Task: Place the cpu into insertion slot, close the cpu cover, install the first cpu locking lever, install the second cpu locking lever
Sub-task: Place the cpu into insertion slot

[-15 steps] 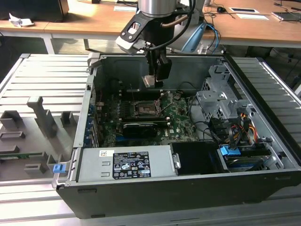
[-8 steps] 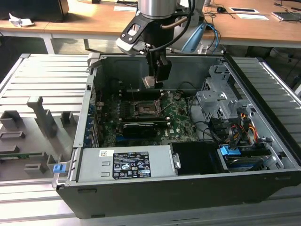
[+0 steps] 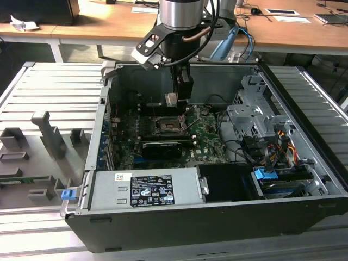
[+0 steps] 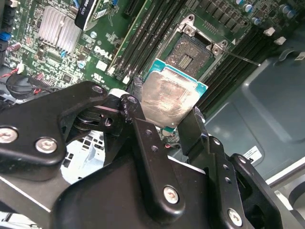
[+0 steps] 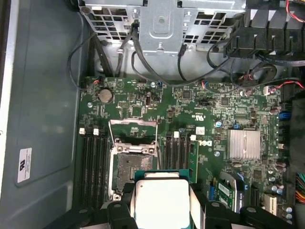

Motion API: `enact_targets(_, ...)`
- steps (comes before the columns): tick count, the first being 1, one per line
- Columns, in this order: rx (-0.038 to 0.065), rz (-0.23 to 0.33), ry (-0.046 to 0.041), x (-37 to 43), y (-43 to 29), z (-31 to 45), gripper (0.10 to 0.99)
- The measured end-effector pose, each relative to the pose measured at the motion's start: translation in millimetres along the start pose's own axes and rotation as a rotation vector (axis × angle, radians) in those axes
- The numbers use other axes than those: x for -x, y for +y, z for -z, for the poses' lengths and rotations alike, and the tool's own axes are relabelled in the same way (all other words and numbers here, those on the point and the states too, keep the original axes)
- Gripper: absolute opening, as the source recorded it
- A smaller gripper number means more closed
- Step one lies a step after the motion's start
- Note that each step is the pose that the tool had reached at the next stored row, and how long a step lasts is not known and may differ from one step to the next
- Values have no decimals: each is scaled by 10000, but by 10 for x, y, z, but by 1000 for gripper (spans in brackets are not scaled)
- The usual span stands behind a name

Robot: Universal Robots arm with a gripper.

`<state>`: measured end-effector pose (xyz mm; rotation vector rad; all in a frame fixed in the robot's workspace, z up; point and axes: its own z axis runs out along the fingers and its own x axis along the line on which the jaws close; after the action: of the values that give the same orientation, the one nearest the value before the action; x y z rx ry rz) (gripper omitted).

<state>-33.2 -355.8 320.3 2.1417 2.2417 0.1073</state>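
Work stands at its first step: in the open computer case [image 3: 217, 217], over the motherboard [image 3: 209, 136], the gripper [image 3: 175, 99] hovers toward the far wall above the empty insertion slot [image 5: 135, 167], the cpu cover [image 5: 132, 125] swung open, jaws clamped on the edges of the cpu [image 4: 164, 95], nothing seated or closed yet.

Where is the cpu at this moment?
The cpu is gripped by the end effector, hanging over the motherboard close to the empty insertion slot, near the middle of the computer case in the exterior view.
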Motion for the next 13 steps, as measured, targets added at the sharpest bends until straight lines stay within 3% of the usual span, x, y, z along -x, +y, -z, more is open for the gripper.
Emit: enact_targets(13, -2, -158, -12, 1, -3, -39, 541)
